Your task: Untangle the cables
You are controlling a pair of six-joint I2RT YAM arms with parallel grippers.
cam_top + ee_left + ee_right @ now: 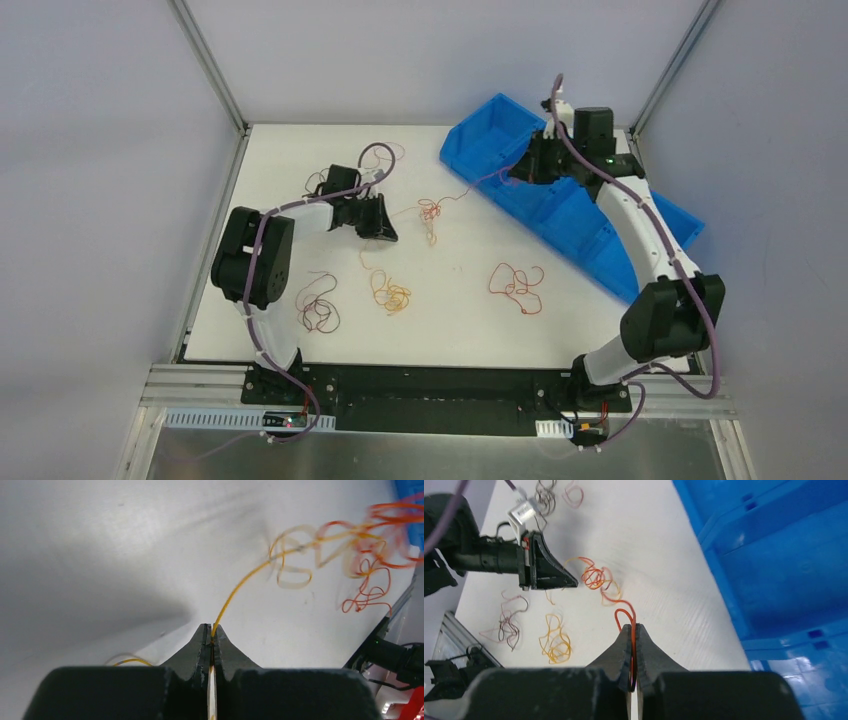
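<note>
Top external view: the left gripper (385,228) and right gripper (516,170) flank a small orange-red knot (431,212) of cables. The knot lies on the white table (600,330) just beside the blue bin (590,240), on the bin's left-arm side. The right gripper sits over the back-left part of the bin; the left gripper is on the far side of the knot from the bin.

Left wrist view: the left claw is closed tight on a yellow strand (240,587), which rises from the fingertips and arcs toward the blurred knot.

Right wrist view: the right claw is pinched shut on a red strand (624,616), which loops out of the tips and runs back to the same knot.

Three strands lie apart from the knot: a dark brown one (318,305), a yellow-orange one (390,293) and a red one (517,285).

Step in hand, as judged: pulling the last knot apart from two opposite ends, most of the task appearing done. The next move probably calls for slow, opposed drawing, away from the bin on the left and toward it on the right, while watching whether the loops slip free or cinch tighter; cinching would call for a fresh grip nearer the knot.
</note>
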